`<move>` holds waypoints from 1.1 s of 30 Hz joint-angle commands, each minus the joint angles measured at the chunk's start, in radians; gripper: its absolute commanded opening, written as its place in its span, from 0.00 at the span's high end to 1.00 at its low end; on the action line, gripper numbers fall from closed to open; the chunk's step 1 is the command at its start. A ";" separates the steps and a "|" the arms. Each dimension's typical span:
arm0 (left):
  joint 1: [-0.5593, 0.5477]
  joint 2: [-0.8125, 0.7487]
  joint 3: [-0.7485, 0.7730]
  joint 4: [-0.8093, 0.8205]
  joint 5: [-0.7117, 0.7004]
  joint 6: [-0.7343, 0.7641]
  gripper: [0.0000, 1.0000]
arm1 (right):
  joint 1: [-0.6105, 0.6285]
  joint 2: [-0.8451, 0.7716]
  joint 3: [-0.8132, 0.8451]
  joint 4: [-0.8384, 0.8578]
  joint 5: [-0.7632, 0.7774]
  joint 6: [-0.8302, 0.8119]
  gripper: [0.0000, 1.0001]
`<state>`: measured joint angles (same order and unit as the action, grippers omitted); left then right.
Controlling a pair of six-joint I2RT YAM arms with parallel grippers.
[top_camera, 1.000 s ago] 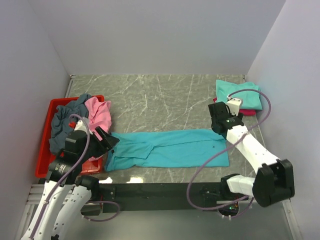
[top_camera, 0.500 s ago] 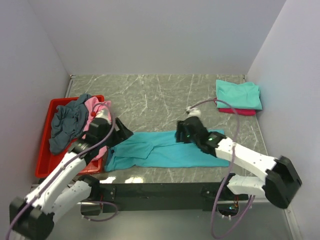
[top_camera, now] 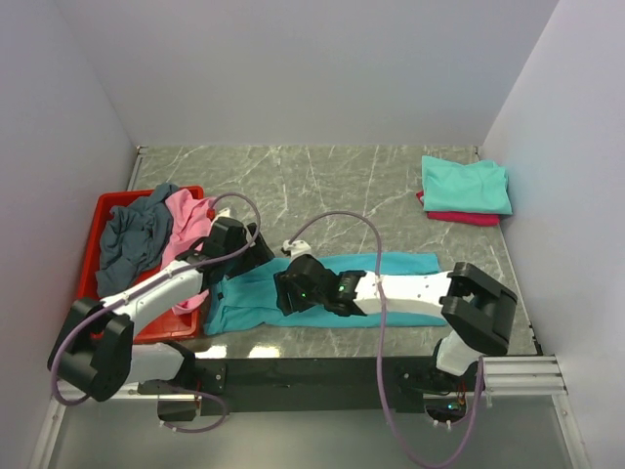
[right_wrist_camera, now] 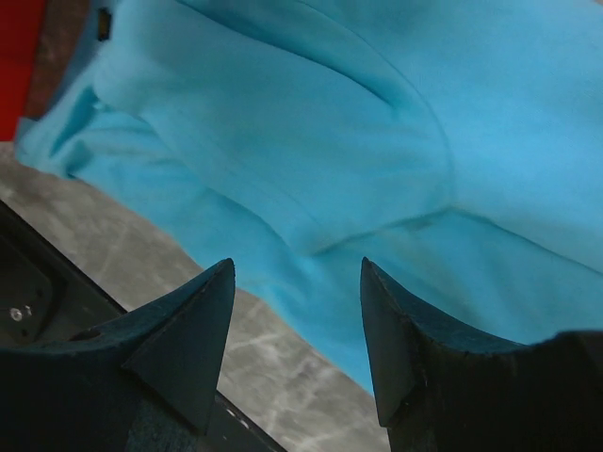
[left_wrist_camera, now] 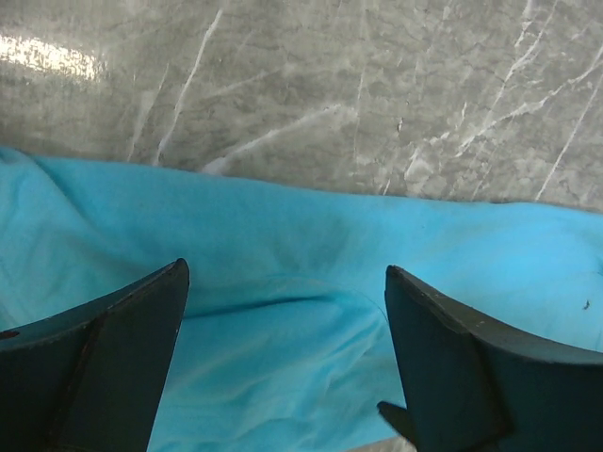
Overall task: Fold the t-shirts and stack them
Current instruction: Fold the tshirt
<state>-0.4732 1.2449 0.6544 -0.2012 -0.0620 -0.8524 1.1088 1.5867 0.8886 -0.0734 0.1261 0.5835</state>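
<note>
At lower centre the turquoise shirt (top_camera: 244, 298) lies under the left gripper (left_wrist_camera: 285, 273) and right gripper (right_wrist_camera: 297, 268), both spread wide, empty.

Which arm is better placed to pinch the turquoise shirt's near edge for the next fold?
Right, likely. The right jaws hang open over the shirt's near edge, by the black rail; the left jaws are over its far edge.

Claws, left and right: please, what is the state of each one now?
Left claw: open, holding nothing, over the turquoise t-shirt.
Right claw: open, holding nothing, over the same t-shirt.
</note>
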 commanded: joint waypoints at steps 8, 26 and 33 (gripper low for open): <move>-0.005 0.100 0.027 0.108 -0.002 0.023 0.09 | 0.052 0.105 0.108 0.017 0.038 0.036 0.38; -0.005 0.159 0.034 0.126 0.011 0.030 0.07 | 0.083 0.211 0.145 -0.003 0.127 0.038 0.51; -0.004 0.159 0.027 0.125 0.008 0.036 0.07 | 0.083 0.197 0.154 -0.020 0.155 0.035 0.53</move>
<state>-0.4740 1.4040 0.6567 -0.1078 -0.0578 -0.8421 1.1851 1.7863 1.0023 -0.0940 0.2317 0.6167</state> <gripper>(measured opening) 0.929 0.473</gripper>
